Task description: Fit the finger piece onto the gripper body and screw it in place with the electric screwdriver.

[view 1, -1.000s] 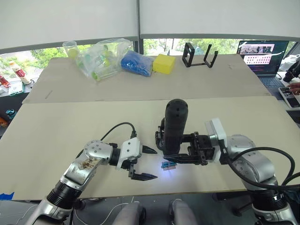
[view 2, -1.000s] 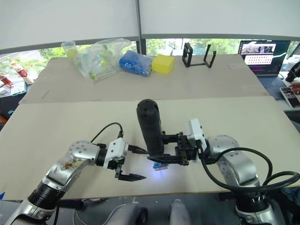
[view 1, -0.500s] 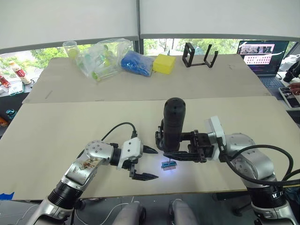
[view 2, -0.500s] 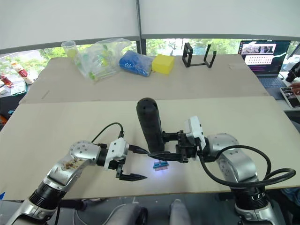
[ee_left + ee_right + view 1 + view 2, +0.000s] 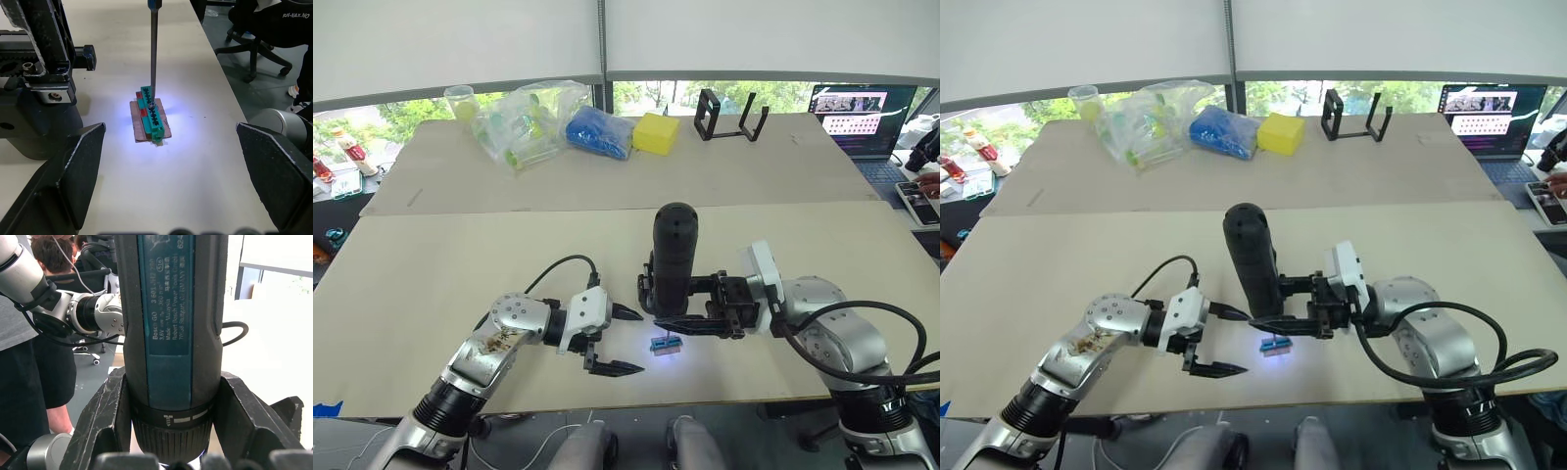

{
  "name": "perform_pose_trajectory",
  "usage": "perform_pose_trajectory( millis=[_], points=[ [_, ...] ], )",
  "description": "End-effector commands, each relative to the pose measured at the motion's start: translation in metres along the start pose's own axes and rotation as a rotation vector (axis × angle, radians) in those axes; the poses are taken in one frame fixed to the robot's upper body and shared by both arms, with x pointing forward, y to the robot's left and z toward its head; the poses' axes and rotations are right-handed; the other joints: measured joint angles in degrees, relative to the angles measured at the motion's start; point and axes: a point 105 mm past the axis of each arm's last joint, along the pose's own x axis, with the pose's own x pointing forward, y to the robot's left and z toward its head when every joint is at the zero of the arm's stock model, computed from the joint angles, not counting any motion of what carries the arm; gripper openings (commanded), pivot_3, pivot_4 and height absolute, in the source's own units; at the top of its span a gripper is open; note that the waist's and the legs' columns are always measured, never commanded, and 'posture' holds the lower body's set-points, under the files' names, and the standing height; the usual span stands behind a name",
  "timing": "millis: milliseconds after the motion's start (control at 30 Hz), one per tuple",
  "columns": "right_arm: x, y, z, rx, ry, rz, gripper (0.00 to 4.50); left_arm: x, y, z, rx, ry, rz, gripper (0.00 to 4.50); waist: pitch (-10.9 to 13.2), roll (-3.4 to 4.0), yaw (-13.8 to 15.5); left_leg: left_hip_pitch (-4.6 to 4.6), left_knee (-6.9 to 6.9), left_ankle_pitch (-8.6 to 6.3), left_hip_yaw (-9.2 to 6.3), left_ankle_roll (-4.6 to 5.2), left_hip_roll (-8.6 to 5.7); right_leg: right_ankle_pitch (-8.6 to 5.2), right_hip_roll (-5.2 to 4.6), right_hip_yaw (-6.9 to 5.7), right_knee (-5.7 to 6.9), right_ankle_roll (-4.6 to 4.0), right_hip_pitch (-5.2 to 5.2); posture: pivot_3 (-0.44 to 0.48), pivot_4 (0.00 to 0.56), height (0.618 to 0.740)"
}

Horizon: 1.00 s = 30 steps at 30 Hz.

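Since a second ago we see the right claw (image 5: 677, 324) has shifted the electric screwdriver (image 5: 673, 253) slightly sideways, so the small green block (image 5: 665, 344) that sat partly tucked under the tool now shows whole below it. We note the right claw clenched around the screwdriver's lower barrel, holding it upright. From the left wrist camera, the metal bit (image 5: 153, 46) comes straight down and its tip touches the top of the green block (image 5: 151, 113), which rests on a small brown plate (image 5: 149, 129) in a pool of blue-white light. Our left claw (image 5: 612, 340) has not moved; it hangs released, fingers spread wide, just beside the block on the side away from the right claw, touching nothing.
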Motion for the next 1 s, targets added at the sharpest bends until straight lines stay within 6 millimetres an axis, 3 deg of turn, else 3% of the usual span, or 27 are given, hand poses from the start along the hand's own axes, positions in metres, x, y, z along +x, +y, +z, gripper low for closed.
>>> perform_pose_trajectory(
  millis=[33,467,733,1000],
  points=[
    [0.003,0.008,0.015,-0.044,-0.033,0.052,1.92,-0.001,0.003,0.008,0.045,-0.017,0.003,4.50,0.00,0.00,0.00,0.00,0.00,0.00,0.00,0.00,0.00,0.00,0.00,0.00,0.00,0.00,0.00,0.000,0.150,0.737],
    [-0.002,0.009,0.005,-0.028,-0.012,0.045,1.92,0.000,0.005,0.009,0.050,-0.018,0.007,4.50,0.00,0.00,0.00,0.00,0.00,0.00,0.00,0.00,0.00,0.00,0.00,0.00,0.00,0.00,0.00,0.000,0.150,0.737],
    [-0.001,0.007,0.021,-0.052,-0.064,0.039,1.92,0.001,0.004,0.008,0.048,-0.022,0.000,4.50,0.00,0.00,-0.02,0.00,0.00,0.00,0.00,0.00,0.00,0.00,-0.01,0.00,0.00,0.00,0.00,0.000,0.150,0.737],
    [0.001,0.002,0.017,-0.065,-0.052,0.014,1.92,0.002,0.003,0.008,0.048,-0.024,-0.003,4.50,0.00,0.00,0.00,0.00,0.00,0.00,0.00,0.00,-0.01,0.00,-0.01,0.00,0.00,0.00,0.00,0.000,0.150,0.737]
  ],
)
